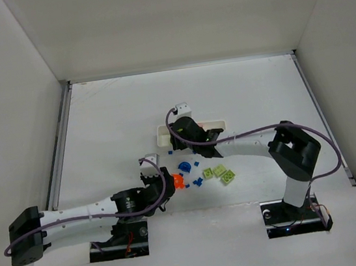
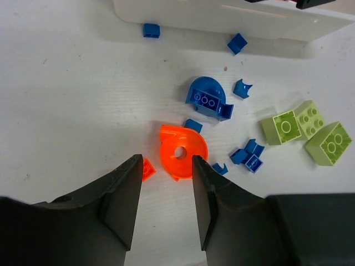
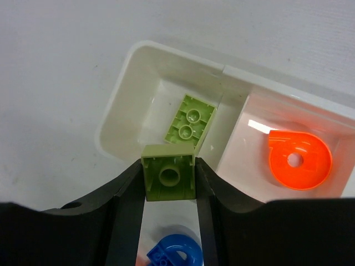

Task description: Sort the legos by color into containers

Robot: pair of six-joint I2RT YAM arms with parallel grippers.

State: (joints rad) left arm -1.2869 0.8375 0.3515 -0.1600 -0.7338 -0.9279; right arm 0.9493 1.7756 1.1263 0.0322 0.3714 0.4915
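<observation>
My right gripper (image 3: 169, 166) is shut on a lime green square lego (image 3: 169, 178), held underside up over the left container of the white tray (image 3: 119, 105). That container holds one green lego (image 3: 190, 120). An orange round lego (image 3: 299, 159) lies in the middle container. My left gripper (image 2: 165, 160) stands open above the table, nothing between its fingers. Just past its fingertips lie an orange round lego (image 2: 183, 152) and a tiny orange brick (image 2: 147, 169). In the top view the left gripper (image 1: 166, 179) is near the pile and the right gripper (image 1: 180, 138) is over the tray (image 1: 213, 125).
Loose on the table are a blue curved lego (image 2: 206, 100), three lime green bricks (image 2: 285, 126) (image 2: 309, 116) (image 2: 328, 143) and several tiny blue pieces (image 2: 248, 156). The tray's near wall (image 2: 233, 16) runs beyond them. White walls enclose the table on three sides.
</observation>
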